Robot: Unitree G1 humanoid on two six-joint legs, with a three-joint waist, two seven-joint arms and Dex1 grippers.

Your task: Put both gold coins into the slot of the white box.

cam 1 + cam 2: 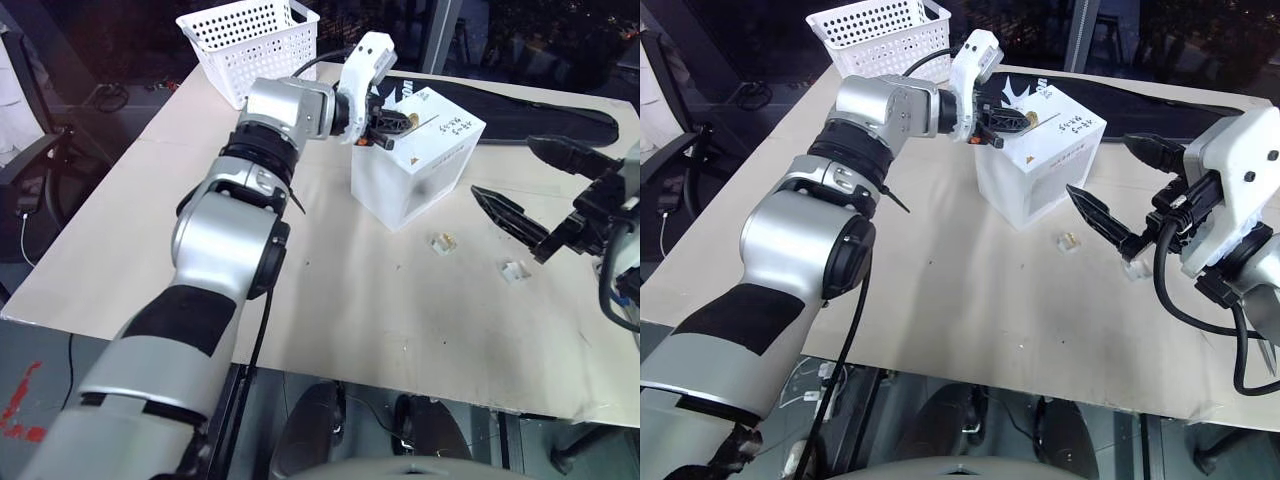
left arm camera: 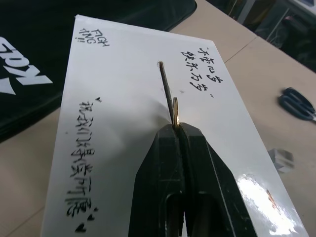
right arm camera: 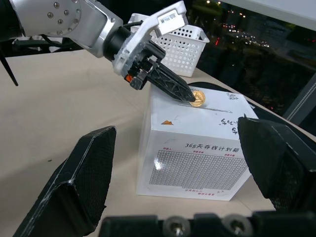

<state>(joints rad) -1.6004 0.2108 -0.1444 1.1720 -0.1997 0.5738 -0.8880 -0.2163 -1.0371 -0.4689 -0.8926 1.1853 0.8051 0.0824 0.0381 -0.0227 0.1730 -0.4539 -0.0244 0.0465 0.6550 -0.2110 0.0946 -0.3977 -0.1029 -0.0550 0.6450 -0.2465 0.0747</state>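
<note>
Left hand (image 3: 190, 97) is pinching a gold coin (image 3: 197, 98) edge-on just over the slot (image 2: 165, 86) of the white box (image 1: 420, 165), upper centre of the head view. The coin looks thin, stiff and slick, so a rim pinch fits and it could slip. Right hand (image 1: 525, 190) is spread and empty at right. Small clear holder (image 1: 443, 242) lies on the surface (image 1: 150, 200).

Left gripper (image 3: 190, 97) pinched closed, arm outstretched; right gripper (image 1: 520, 188) spread wide.
</note>
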